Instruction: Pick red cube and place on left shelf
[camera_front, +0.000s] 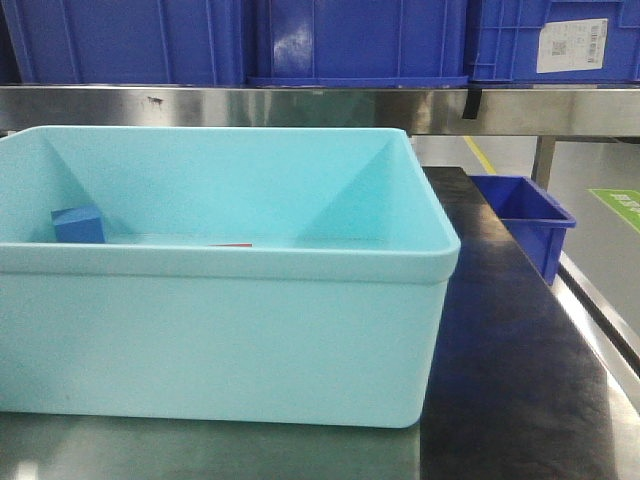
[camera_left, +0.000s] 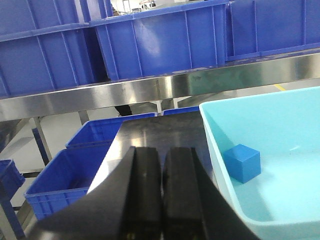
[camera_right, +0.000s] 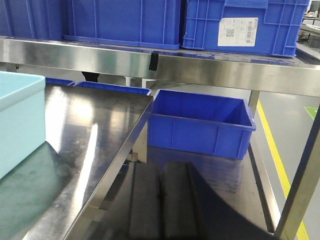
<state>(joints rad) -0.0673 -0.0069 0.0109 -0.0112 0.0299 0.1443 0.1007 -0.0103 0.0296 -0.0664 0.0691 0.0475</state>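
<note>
Pick not yet begun: left tool (camera_left: 162, 195) and right tool (camera_right: 161, 200) are both pressed together, empty. Next, one must part and descend into the tub (camera_front: 230, 263) onto the red cube (camera_front: 232, 244).

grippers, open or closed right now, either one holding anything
Left gripper: closed, fingers together, holding nothing.
Right gripper: closed, fingers together, holding nothing.

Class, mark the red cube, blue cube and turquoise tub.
red cube (camera_front: 232, 244), front view, top sliver showing.
blue cube (camera_front: 78, 228), front view, facing side.
turquoise tub (camera_front: 220, 263), front view, near rim.
</note>
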